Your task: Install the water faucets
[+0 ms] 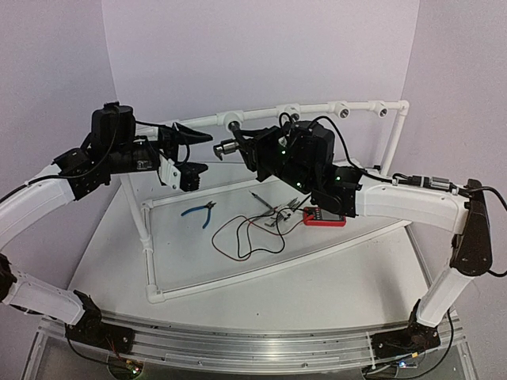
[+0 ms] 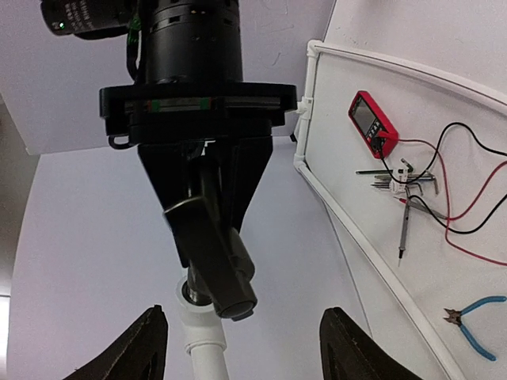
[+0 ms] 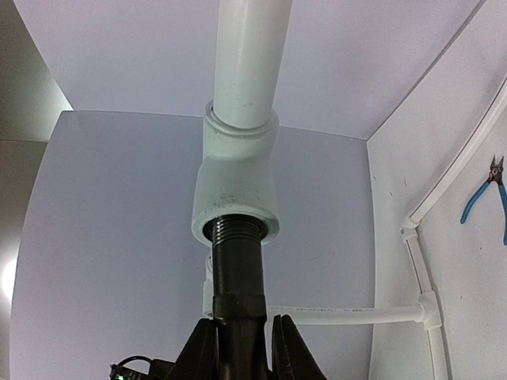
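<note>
A dark grey-black water faucet [image 1: 226, 148] is held in my right gripper [image 1: 244, 147], which is shut on its body. In the right wrist view the faucet's threaded end [image 3: 236, 257] sits in the mouth of a round white pipe socket [image 3: 235, 194], with my right gripper [image 3: 238, 348] clamped just below. The left wrist view shows the faucet [image 2: 215, 257] against that socket [image 2: 198, 317] on the top rail of the white pipe frame [image 1: 261, 115]. My left gripper [image 1: 198, 152] is open and empty just left of the faucet, its fingers [image 2: 142, 348] wide apart and not touching it.
Three more white sockets [image 1: 342, 107] stand along the top rail to the right. Inside the frame on the table lie blue-handled pliers [image 1: 200, 211], a red multimeter [image 1: 323, 216], red and black leads [image 1: 245, 233] and small metal probes [image 1: 265, 202].
</note>
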{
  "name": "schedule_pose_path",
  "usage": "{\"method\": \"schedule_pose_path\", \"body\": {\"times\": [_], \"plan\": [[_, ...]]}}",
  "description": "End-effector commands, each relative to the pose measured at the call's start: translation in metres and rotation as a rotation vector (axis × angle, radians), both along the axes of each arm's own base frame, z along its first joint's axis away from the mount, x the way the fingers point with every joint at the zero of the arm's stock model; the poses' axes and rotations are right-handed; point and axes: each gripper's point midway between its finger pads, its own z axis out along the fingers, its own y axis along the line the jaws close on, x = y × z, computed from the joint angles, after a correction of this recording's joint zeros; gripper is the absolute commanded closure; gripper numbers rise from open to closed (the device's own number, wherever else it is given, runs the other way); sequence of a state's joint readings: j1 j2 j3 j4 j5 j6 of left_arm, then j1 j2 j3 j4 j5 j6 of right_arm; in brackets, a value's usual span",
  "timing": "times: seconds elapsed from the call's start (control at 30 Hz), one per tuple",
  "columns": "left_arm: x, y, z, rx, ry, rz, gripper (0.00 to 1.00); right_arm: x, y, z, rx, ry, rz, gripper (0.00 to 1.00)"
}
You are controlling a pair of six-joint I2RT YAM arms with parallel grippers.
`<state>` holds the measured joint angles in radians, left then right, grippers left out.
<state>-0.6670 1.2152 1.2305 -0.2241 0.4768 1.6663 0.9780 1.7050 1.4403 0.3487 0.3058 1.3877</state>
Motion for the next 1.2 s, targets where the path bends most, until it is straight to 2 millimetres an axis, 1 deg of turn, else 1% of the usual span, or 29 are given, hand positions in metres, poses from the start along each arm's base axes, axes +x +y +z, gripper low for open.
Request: {"method": "schedule_pose_path", "body": {"times": [0.0, 0.13, 0.2, 0.3, 0.43, 0.7, 0.83, 0.97, 1.07, 1.17], "plan": [[-0.006, -0.007, 0.038, -0.115, -0.266, -0.064, 0.34, 0.047, -0.053, 0.009, 0.093, 0.030, -0.232, 1.00], [0.000, -0.011, 0.055, -0.189, -0.276, -0.053, 0.39, 0.047, -0.052, 0.007, 0.095, 0.032, -0.230, 1.00], [0.003, -0.013, 0.056, -0.193, -0.269, -0.050, 0.41, 0.047, -0.051, 0.007, 0.098, 0.031, -0.231, 1.00], [0.007, -0.017, 0.049, -0.172, -0.252, -0.047, 0.46, 0.047, -0.051, 0.006, 0.102, 0.033, -0.231, 1.00], [0.017, -0.020, 0.033, -0.112, -0.190, -0.021, 0.47, 0.048, -0.050, 0.006, 0.107, 0.033, -0.230, 1.00], [0.026, -0.025, 0.028, -0.100, -0.189, -0.012, 0.46, 0.050, -0.047, 0.003, 0.111, 0.037, -0.228, 1.00], [0.034, -0.029, 0.030, -0.113, -0.208, 0.003, 0.49, 0.050, -0.047, 0.002, 0.113, 0.039, -0.228, 1.00], [0.039, -0.031, 0.038, -0.136, -0.220, 0.011, 0.57, 0.050, -0.047, 0.000, 0.113, 0.041, -0.229, 1.00], [0.034, -0.033, 0.041, -0.145, -0.226, -0.010, 0.69, 0.051, -0.046, -0.002, 0.116, 0.049, -0.230, 1.00], [0.035, -0.033, 0.040, -0.140, -0.231, -0.012, 0.78, 0.052, -0.045, -0.004, 0.120, 0.054, -0.229, 1.00]]}}
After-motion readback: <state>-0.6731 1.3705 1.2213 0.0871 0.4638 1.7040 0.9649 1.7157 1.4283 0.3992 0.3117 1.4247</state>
